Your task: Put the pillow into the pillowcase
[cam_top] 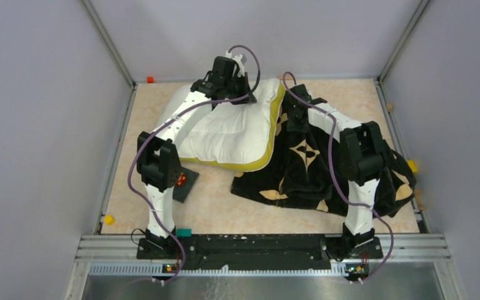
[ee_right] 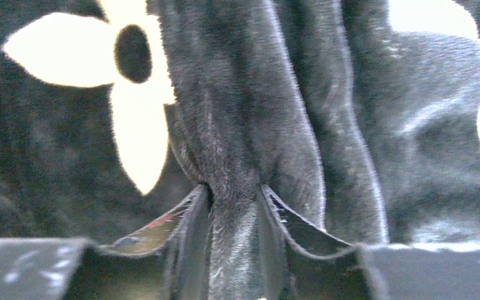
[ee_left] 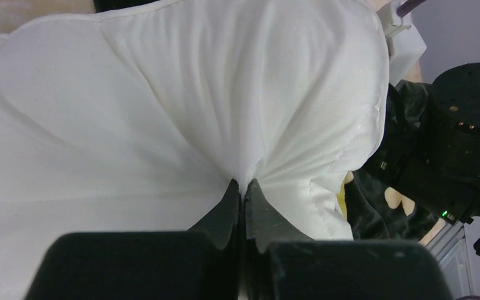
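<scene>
the pillow [cam_top: 231, 134] lies in the upper middle of the top view, white and quilted, its yellow band curving down its right edge. its far end is lifted off the table [cam_top: 212, 209]. the left gripper [ee_left: 242, 187] has its fingers pressed together on a pinch of the pillow's white cover; in the left wrist view, creases fan up and out from that pinch across most of the frame.

the pillowcase [cam_top: 312, 169] is a rumpled black heap with cream flower and diamond motifs, right of centre in the top view, its left side touching the pillow's yellow edge. the right gripper [ee_right: 234, 190] is clamped on an upright fold of the black velvet, one finger against each side of the fold, low in the middle of the right wrist view. a cream petal motif sits at the upper left of that frame.

a small dark card [cam_top: 184, 182] lies on the table beneath the left arm, just below the pillow's lower left corner. a yellow block [cam_top: 109, 219] sits at the table's lower left corner.
</scene>
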Motion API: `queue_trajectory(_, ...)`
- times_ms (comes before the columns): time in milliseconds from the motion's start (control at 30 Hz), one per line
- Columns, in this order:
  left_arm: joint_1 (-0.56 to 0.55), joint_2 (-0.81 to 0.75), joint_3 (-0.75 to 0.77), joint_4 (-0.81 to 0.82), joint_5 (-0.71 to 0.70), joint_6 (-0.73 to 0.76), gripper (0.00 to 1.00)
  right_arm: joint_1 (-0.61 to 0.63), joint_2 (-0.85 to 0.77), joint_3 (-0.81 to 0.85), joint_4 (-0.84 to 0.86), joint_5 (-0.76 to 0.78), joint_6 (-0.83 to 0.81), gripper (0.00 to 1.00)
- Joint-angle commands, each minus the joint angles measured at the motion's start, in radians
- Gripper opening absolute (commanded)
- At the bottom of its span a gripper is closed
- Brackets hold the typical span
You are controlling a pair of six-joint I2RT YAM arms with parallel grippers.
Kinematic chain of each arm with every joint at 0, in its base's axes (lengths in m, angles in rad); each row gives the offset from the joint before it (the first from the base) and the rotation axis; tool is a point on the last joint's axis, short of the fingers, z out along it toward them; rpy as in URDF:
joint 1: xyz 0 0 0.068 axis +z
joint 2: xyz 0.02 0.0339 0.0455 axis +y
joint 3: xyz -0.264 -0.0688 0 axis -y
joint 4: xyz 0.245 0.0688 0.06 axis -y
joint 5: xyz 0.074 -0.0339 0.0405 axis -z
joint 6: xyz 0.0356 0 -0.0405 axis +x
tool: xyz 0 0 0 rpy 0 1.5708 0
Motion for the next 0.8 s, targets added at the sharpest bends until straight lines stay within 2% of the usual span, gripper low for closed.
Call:
queue_trajectory(0,-0.004,-0.015,-0.010,0.105,0.027,-0.007,0.00,-0.042,-0.084,-0.033,0.047,-0.013,0.008,0.30)
queue_trajectory(67,-0.006,-0.011,-0.028,0.114,0.029,-0.006,0.00,-0.047,-0.102,-0.045,0.061,-0.029,0.012,0.29)
queue_trajectory(167,-0.009,-0.007,-0.059,0.127,0.033,-0.006,0.00,-0.055,-0.091,-0.023,0.049,-0.052,0.015,0.18)
queue_trajectory(200,-0.010,-0.005,-0.065,0.128,0.032,-0.005,0.00,-0.055,-0.086,-0.012,0.041,-0.058,0.014,0.17)
queue_trajectory(267,-0.009,-0.003,-0.085,0.131,0.023,-0.002,0.00,-0.055,-0.090,-0.011,0.049,-0.082,0.014,0.34)
queue_trajectory(333,-0.010,-0.004,-0.106,0.129,0.001,-0.001,0.00,-0.055,-0.102,-0.021,0.068,-0.105,0.014,0.46)
queue_trajectory(500,0.034,-0.052,-0.092,0.109,-0.030,0.004,0.00,-0.015,-0.082,0.006,0.037,-0.087,0.024,0.45)
queue_trajectory(600,0.083,-0.101,-0.067,0.090,-0.054,0.002,0.00,0.004,-0.139,-0.026,0.060,-0.063,0.042,0.44)
queue_trajectory(767,0.169,-0.163,-0.081,0.109,-0.057,-0.045,0.00,0.054,-0.219,-0.059,0.068,-0.027,0.045,0.55)
